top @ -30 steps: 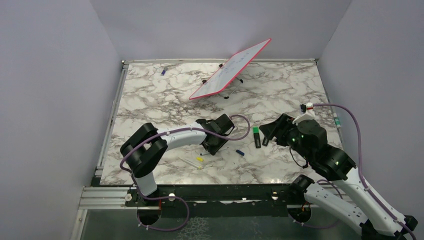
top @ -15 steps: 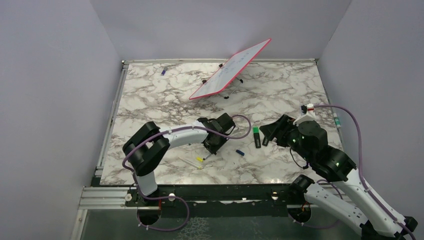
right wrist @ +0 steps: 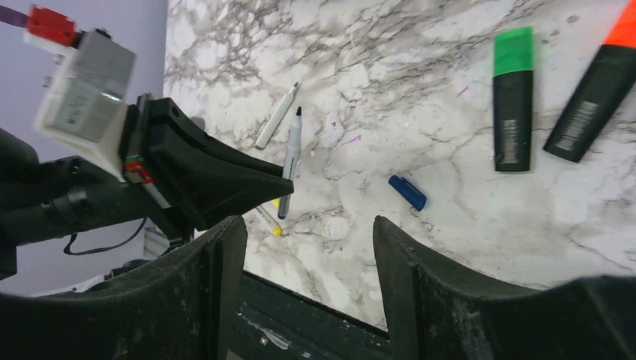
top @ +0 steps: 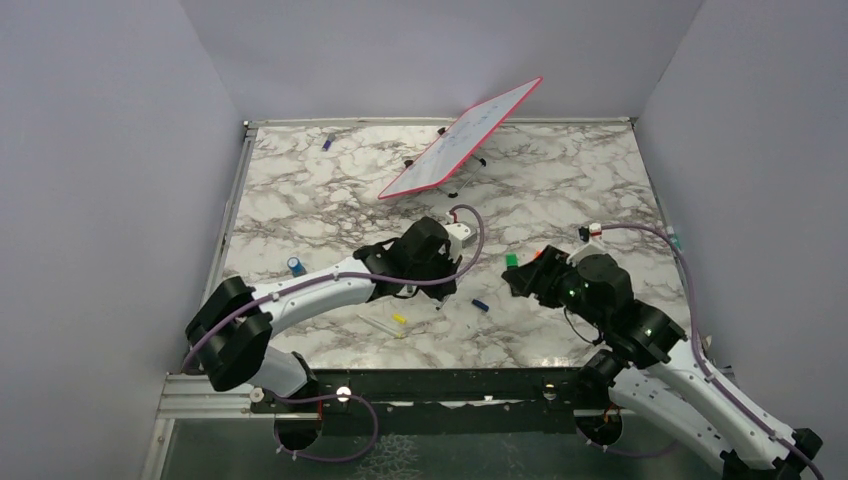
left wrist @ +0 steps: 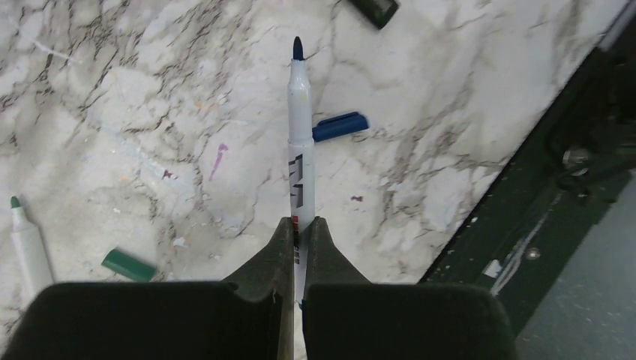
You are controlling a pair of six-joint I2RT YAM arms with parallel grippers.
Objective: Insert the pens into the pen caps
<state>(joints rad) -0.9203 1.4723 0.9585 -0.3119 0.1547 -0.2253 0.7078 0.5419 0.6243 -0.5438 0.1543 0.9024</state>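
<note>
My left gripper (left wrist: 300, 223) is shut on a thin white-barrelled pen (left wrist: 301, 127) with a bare dark blue tip, held above the marble table; it also shows in the top view (top: 432, 283). A dark blue cap (left wrist: 339, 126) lies on the table just right of that pen and shows in the right wrist view (right wrist: 407, 192) too. My right gripper (right wrist: 307, 247) is open and empty above the table, near the blue cap (top: 480, 305). A green cap (left wrist: 129, 264) and a green-tipped white pen (left wrist: 26, 240) lie to the left.
A black highlighter with a green end (right wrist: 513, 97) and one with an orange end (right wrist: 592, 97) lie side by side. A yellow-ended pen (right wrist: 268, 220) lies near the front edge. A red-framed whiteboard (top: 460, 140) stands at the back. A small blue item (top: 296, 266) sits at the left.
My left gripper has risen from the table with the white pen in it and swung right. My right gripper has moved left over the highlighters, toward the blue cap.
</note>
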